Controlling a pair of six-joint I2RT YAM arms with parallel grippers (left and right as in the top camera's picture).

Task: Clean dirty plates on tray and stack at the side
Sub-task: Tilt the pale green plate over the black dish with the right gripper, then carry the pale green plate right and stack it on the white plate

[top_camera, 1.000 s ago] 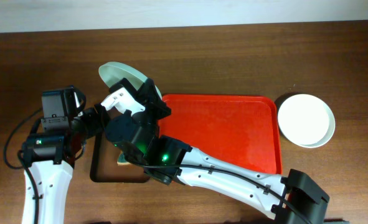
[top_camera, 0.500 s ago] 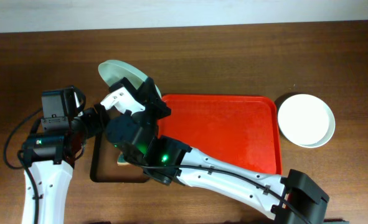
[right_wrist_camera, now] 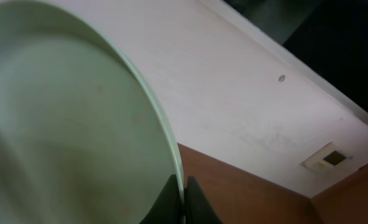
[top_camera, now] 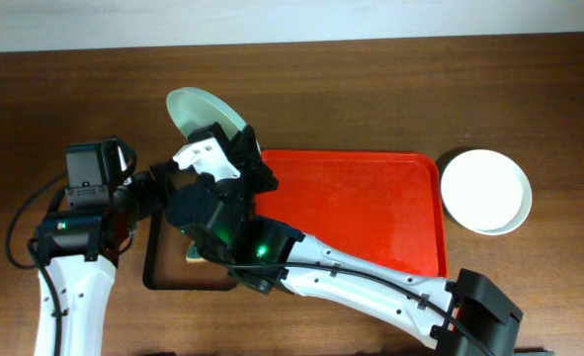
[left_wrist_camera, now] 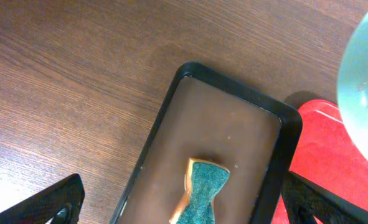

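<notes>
A pale green plate (top_camera: 205,111) is held tilted on edge above the table, just left of the red tray (top_camera: 371,213). My right gripper (top_camera: 234,146) is shut on its rim. In the right wrist view the two fingers (right_wrist_camera: 182,200) pinch the plate's (right_wrist_camera: 65,124) edge. The tray's surface is bare. A white plate (top_camera: 485,190) rests on the table to the right of the tray. My left gripper (left_wrist_camera: 184,208) is open and hovers over a blue-green sponge (left_wrist_camera: 202,193), with nothing between its fingers.
The sponge lies in a narrow black tray (left_wrist_camera: 171,124) on the wooden table, beside the red tray's left edge (left_wrist_camera: 320,143). In the overhead view my right arm (top_camera: 311,267) crosses over the black tray (top_camera: 158,277) and hides most of it.
The right gripper has carried the green plate slightly up and to the right, and the plate has turned a little. The left arm has not moved.
</notes>
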